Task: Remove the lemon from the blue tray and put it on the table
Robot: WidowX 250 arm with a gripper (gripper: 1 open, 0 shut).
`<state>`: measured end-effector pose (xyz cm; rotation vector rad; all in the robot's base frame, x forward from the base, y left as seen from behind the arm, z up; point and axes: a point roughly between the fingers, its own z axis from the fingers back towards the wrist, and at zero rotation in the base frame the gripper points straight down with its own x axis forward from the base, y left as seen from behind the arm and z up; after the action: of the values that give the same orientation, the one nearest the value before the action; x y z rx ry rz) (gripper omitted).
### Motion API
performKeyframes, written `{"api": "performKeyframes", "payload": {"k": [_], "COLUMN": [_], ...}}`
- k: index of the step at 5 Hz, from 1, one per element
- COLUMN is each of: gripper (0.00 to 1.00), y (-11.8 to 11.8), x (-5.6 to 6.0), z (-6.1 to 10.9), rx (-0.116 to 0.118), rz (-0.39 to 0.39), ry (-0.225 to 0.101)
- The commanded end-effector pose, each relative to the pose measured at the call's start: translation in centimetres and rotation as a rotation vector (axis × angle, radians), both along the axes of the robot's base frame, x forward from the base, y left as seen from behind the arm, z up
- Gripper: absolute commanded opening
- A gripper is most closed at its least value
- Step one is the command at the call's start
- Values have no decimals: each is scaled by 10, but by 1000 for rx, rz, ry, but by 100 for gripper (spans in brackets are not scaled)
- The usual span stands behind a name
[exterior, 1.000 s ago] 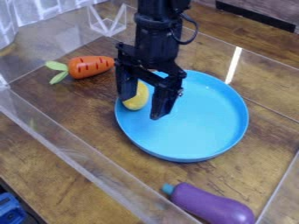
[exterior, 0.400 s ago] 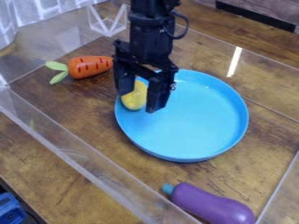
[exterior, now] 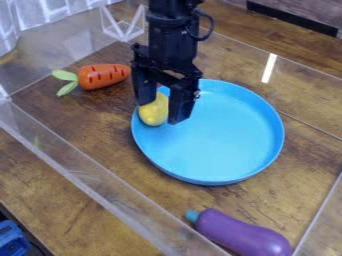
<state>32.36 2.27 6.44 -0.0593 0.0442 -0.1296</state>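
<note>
Shifted slightly toward the tray's left rim since a second ago: gripper (exterior: 163, 99), now straddling the lemon (exterior: 155, 110). Lemon unmoved, lying inside the blue tray (exterior: 241, 140) against its left rim, not lifted. Fingers (exterior: 179, 105) spread wide, one on each side of the fruit, pointing straight down; contact not discernible. Tray near the middle of the counter (exterior: 80, 140). Carrot (exterior: 99, 75) on bare wood toward the far left corner. Purple eggplant (exterior: 246, 235) close to the near edge, right of centre.
</note>
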Motion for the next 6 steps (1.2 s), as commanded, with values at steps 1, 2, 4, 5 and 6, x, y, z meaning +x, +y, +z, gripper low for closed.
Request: {"api": "performKeyframes", "payload": {"k": [1, 2, 4, 5, 6], "gripper": [100, 100, 100, 100, 100], "y": [10, 14, 21, 23, 23], "x": [14, 16, 22, 23, 22], "z": [13, 12, 10, 10, 8], "rx": [-2, -8, -12, -17, -20], "rz": [13, 12, 11, 11, 6], "ry": [-60, -62, -57, -57, -56]}}
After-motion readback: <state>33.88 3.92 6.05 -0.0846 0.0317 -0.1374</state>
